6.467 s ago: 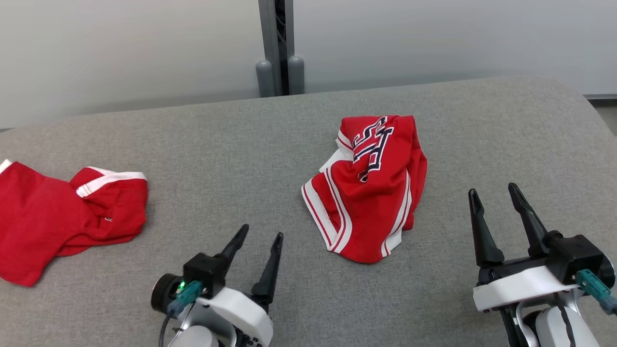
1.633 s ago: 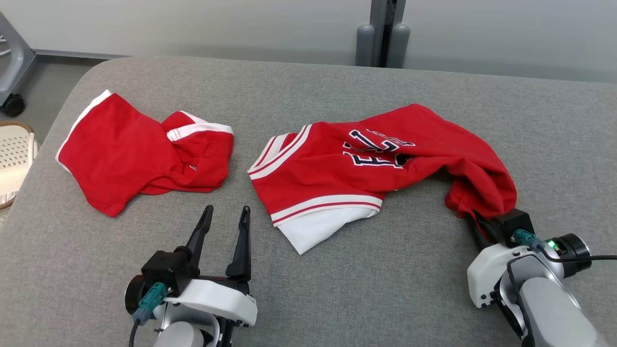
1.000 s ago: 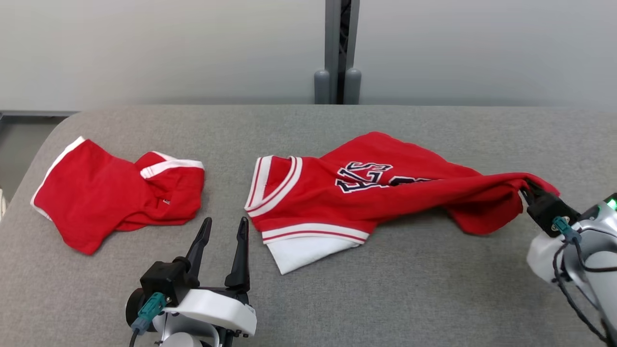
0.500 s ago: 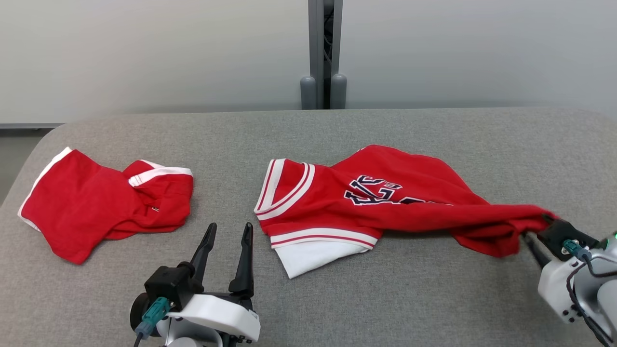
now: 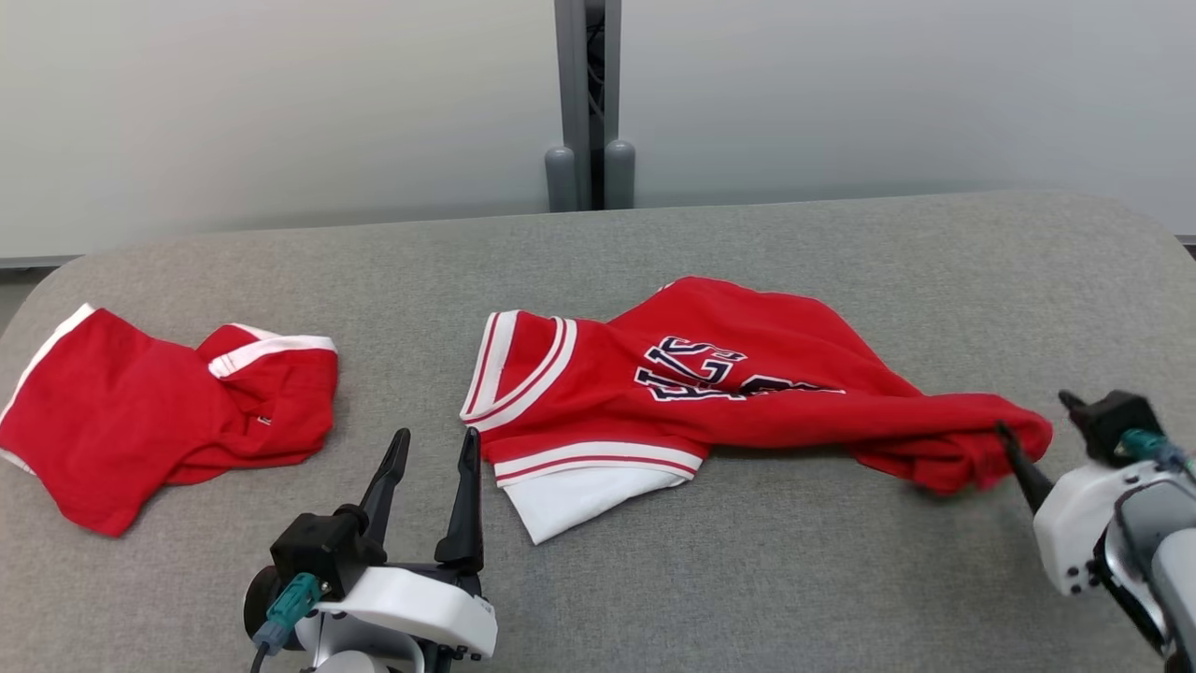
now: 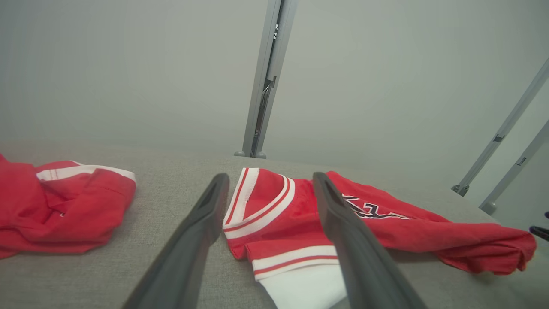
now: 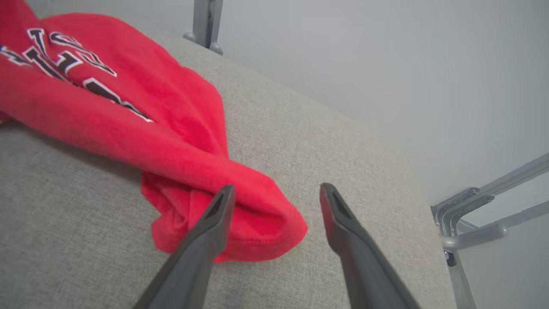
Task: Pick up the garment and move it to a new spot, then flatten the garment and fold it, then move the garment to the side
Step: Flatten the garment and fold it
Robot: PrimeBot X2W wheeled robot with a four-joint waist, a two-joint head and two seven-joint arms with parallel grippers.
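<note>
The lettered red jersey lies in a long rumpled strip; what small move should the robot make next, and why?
Probably bring the left end effector forward to the striped hem of the jersey. It stands open just short of that hem, the right end effector is open at the bunched other end, and the cloth is twisted, not flat, so flattening likely needs both ends held.

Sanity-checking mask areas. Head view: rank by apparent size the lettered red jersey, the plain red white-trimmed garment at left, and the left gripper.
1. Red jersey with dark lettering and striped white trim, spread longest.
2. Plain red garment with white trim, bunched.
3. Left gripper, smallest, though nearness to the camera inflates it.
</note>
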